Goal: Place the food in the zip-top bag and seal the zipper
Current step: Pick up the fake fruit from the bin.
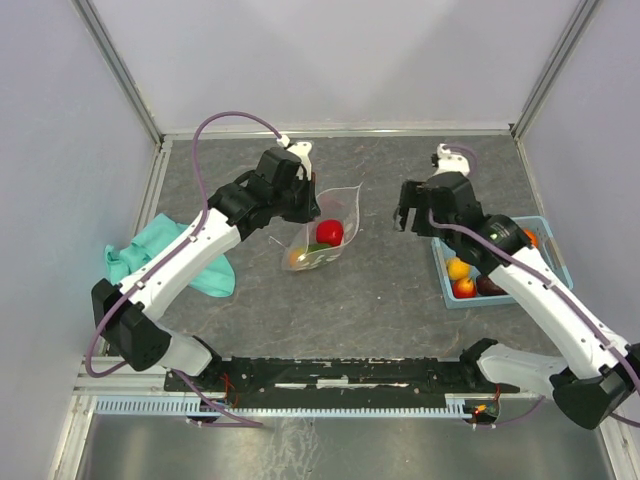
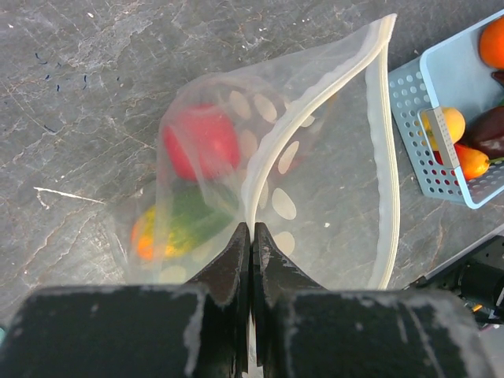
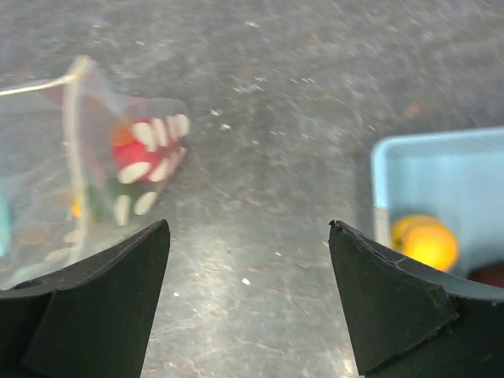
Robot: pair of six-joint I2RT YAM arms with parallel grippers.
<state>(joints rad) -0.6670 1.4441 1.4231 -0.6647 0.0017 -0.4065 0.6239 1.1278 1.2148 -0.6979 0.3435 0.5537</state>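
Note:
The clear dotted zip-top bag (image 1: 335,215) stands open on the table's middle. My left gripper (image 2: 252,228) is shut on its whitish zipper strip (image 2: 276,150) and holds that edge up. Inside the bag lie a red fruit (image 1: 329,232), a green piece (image 2: 193,220) and an orange-yellow piece (image 2: 146,236). The bag also shows in the right wrist view (image 3: 94,173). My right gripper (image 1: 404,216) is open and empty above the table, between the bag and the blue basket (image 1: 445,268). More food sits in the basket: yellow-orange fruits (image 1: 461,278) and a dark purple one (image 2: 488,130).
A teal cloth (image 1: 150,250) lies at the left under my left arm. The blue basket (image 3: 394,169) stands at the right by my right arm. White walls enclose the table on three sides.

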